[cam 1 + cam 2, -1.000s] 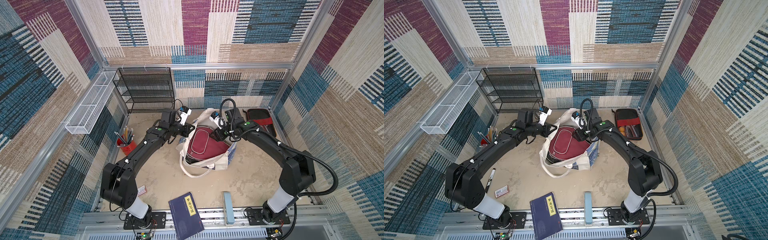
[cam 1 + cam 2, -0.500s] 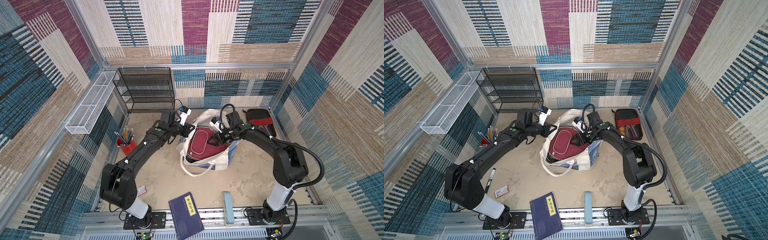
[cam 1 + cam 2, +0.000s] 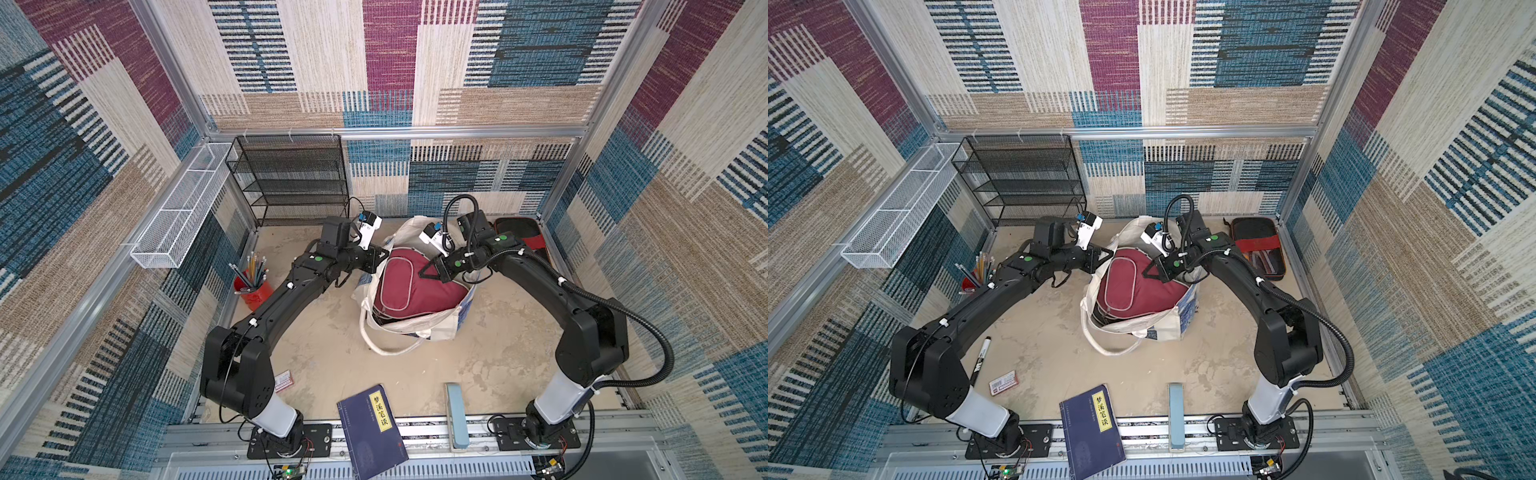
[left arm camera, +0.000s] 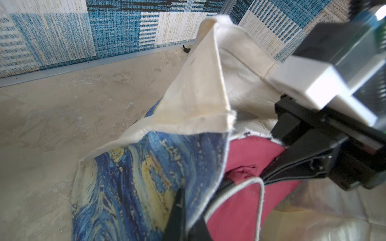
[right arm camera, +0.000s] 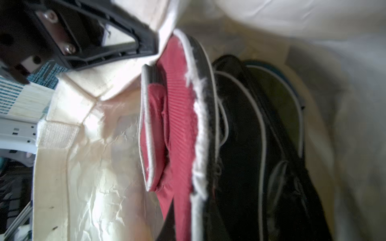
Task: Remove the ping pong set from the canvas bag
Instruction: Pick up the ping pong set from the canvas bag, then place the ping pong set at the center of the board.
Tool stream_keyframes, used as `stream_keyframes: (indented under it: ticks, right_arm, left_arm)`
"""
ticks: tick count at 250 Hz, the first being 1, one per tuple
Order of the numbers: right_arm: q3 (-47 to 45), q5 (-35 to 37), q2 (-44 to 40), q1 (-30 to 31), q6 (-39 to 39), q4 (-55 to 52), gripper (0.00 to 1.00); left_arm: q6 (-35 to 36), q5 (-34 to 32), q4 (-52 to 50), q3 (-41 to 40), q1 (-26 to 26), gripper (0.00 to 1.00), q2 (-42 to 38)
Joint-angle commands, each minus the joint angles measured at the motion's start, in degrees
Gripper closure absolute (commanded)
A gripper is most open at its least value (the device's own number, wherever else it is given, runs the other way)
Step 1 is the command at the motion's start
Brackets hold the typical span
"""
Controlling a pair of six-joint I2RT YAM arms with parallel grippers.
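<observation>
- The canvas bag (image 3: 415, 326) sits slumped on the table (image 3: 332, 353) near the back wall, its mouth open to both top views. The cloth is soft, so I judge it will ride up with whatever is pulled unless the rim is pinned.
- The maroon case (image 3: 409, 282) lies uppermost in the mouth, over a black case (image 5: 240, 146) and an olive case (image 5: 277, 100). It is best drawn out along its flat face, so the piping does not drag the cases beneath.
- The left gripper (image 3: 381, 261) is clamped tight on the bag's rim at the printed side and should serve as the anchor.
- The right gripper (image 3: 429, 272) is closed on the maroon case's piped edge. That is a thin pinch and likely to slip if jerked, so the lift should be slow.
- The mesh shelf (image 3: 291, 183) stands behind the left arm, well apart from the bag.
- The book (image 3: 374, 428) lies at the front edge, so cases should be set down clear of it.
- The black-red case (image 3: 1260, 249) lies outside the bag, just behind the right arm.
- The handle loop (image 3: 390, 351) sprawls in front of the bag and could snag a case.
- The pencil cup (image 3: 251, 286) stands beside the left arm.
</observation>
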Motion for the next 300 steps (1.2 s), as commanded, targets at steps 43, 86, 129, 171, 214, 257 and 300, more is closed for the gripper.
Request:
stream_keyframes:
  ticks: [43, 86, 129, 171, 214, 257, 300]
  right_arm:
    - [8.30, 12.31, -6.38, 0.02, 2.51, 2.16, 1.00]
    - [10.65, 20.57, -9.75, 0.02, 5.34, 2.28, 1.00]
    - [14.01, 23.55, -12.17, 0.02, 8.12, 2.29, 1.00]
    - [19.94, 23.94, -11.53, -0.14, 10.25, -0.15, 1.00]
    - [25.19, 26.28, -11.03, -2.27, 13.04, -2.03, 1.00]
    - [29.20, 32.76, -13.07, -4.73, 13.14, -6.02, 1.00]
    - [24.62, 34.56, -18.97, -10.11, 13.39, -7.11, 1.00]
  left_arm:
    - [1.41, -5.30, -7.24, 3.08, 0.20, 1.00, -1.21]
    - [1.64, -6.87, -8.83, 4.02, 0.38, 1.00, -1.29]
    - [1.58, -6.96, -9.07, 3.81, 0.48, 1.00, -1.24]
    - [1.00, -6.57, -8.29, 3.15, 0.42, 1.00, -1.20]
    - [0.63, -6.00, -7.60, 2.83, 0.42, 1.00, -0.85]
    - [0.37, -5.68, -6.91, 2.66, 0.45, 1.00, -0.54]
    - [0.27, -5.21, -6.51, 2.74, 0.57, 1.00, -0.17]
